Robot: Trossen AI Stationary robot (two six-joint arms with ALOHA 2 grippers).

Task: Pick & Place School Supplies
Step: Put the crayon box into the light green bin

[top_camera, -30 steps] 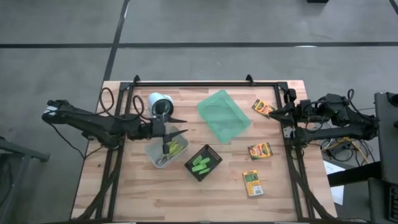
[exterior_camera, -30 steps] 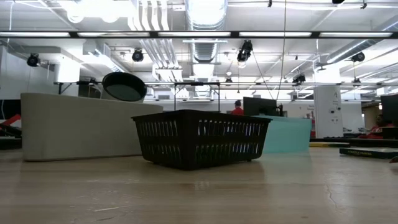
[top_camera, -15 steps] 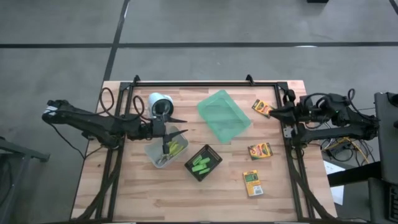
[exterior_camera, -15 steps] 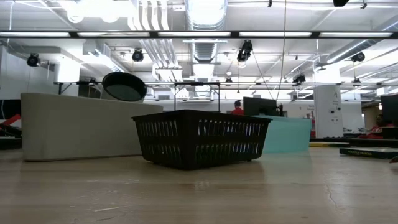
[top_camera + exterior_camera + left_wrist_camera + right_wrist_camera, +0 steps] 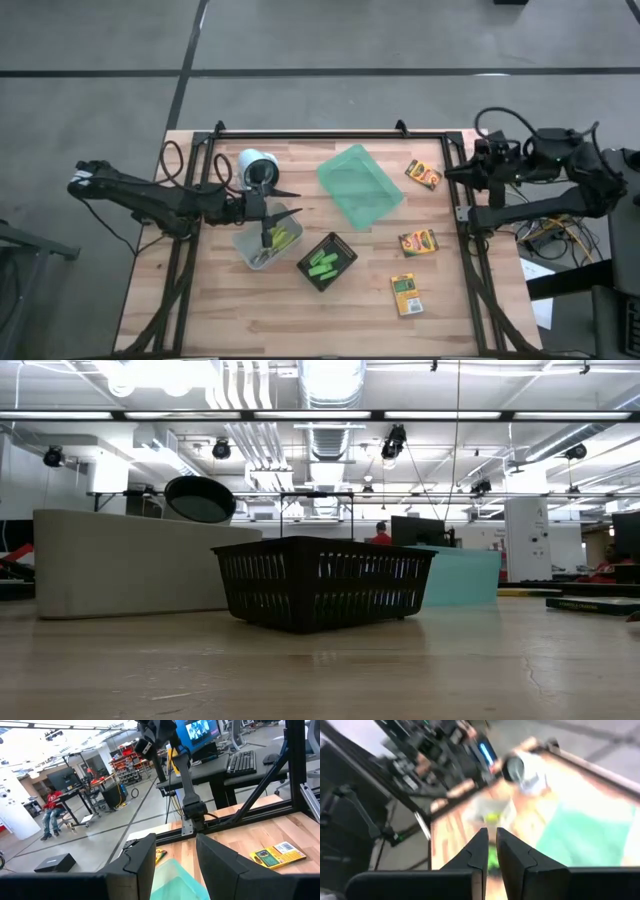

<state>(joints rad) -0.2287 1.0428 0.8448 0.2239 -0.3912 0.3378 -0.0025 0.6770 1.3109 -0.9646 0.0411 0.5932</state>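
Observation:
Three yellow-and-green crayon boxes (image 5: 423, 174) (image 5: 417, 242) (image 5: 405, 294) lie flat on the right half of the wooden table. Several green markers (image 5: 324, 263) lie in a black square box. Yellow-green handles (image 5: 283, 238) show inside a clear bin (image 5: 262, 247). My left gripper (image 5: 298, 203) (image 5: 174, 840) hangs level above that bin, open, with nothing between its fingers. My right gripper (image 5: 447, 172) (image 5: 491, 837) is raised at the table's right edge, shut and empty, pointing toward the table's middle.
A translucent green tray (image 5: 360, 185) lies at the table's middle back and a white cup (image 5: 256, 166) stands behind the clear bin. A black frame rail (image 5: 330, 135) runs along the far edge. The low view shows the black box (image 5: 320, 582) and bare wood in front.
My right gripper has risen at the table's right edge, drawn a little toward the far edge, and rolled about its own line. It has stayed shut and empty.

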